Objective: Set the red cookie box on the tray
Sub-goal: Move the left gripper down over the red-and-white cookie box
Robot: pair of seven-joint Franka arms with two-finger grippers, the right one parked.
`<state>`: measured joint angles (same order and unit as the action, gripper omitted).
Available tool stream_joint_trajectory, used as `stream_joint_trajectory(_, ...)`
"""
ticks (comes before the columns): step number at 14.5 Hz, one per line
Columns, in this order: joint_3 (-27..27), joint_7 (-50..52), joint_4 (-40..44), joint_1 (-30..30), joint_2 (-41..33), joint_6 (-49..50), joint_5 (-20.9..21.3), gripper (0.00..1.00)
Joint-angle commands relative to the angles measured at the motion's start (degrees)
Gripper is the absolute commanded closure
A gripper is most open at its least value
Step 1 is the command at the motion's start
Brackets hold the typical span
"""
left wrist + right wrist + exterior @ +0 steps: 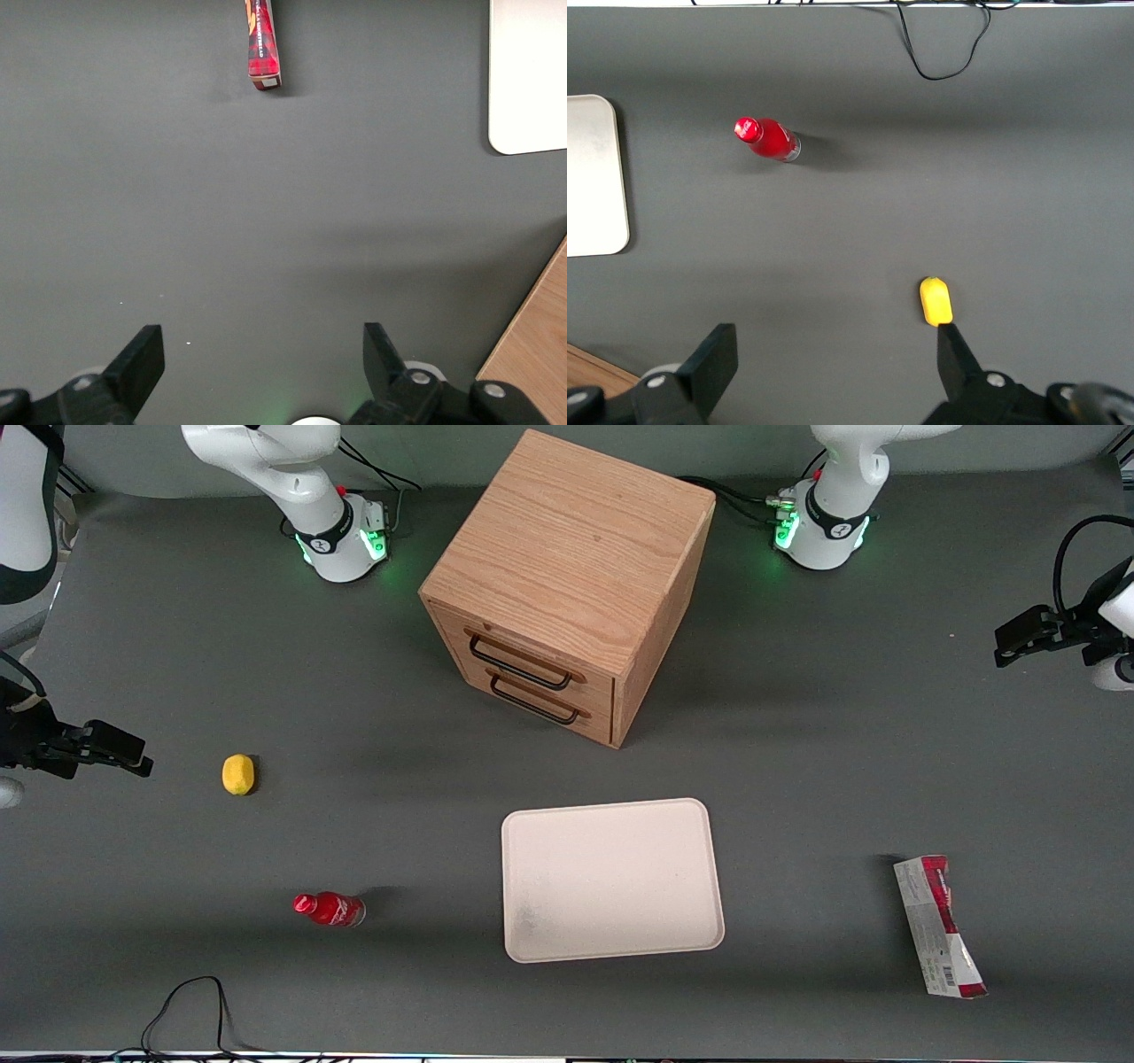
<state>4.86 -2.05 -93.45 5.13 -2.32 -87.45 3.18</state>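
The red cookie box [939, 926] lies flat on the grey table toward the working arm's end, near the front edge; it is long and thin, red with white panels and a barcode. One end of it shows in the left wrist view [263, 49]. The cream-white tray [611, 879] lies bare in front of the wooden cabinet; its corner shows in the left wrist view [530, 80]. My left gripper [1001, 646] hovers above the table, farther from the front camera than the box and well apart from it. It is open and empty [263, 354].
A wooden drawer cabinet [567, 576] with two black handles stands at the table's middle; its edge shows in the left wrist view [536, 363]. A yellow lemon [237, 773] and a small red bottle [330, 909] lie toward the parked arm's end.
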Motion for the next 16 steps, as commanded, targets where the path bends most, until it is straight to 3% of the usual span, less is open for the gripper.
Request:
stream_joint_trajectory(1,0.6,-0.6,-0.9,0.9,-1.0,-0.6,-1.0,0.00)
stream_joint_trajectory(4,0.6,-0.6,-0.9,0.9,0.0,-1.8,-1.0,0.00)
stream_joint_trajectory(7,0.2,-0.5,2.4,0.4,5.6,-6.3,-0.6,0.00)
stream_joint_trajectory(10,-0.2,0.5,13.6,-1.3,17.0,-6.4,0.2,0.00)
stream_joint_trajectory(13,-4.0,0.4,26.5,-3.4,31.7,-9.2,0.5,0.00)
stream_joint_trajectory(16,-4.6,0.4,28.6,-3.2,39.9,-20.3,0.5,0.00)
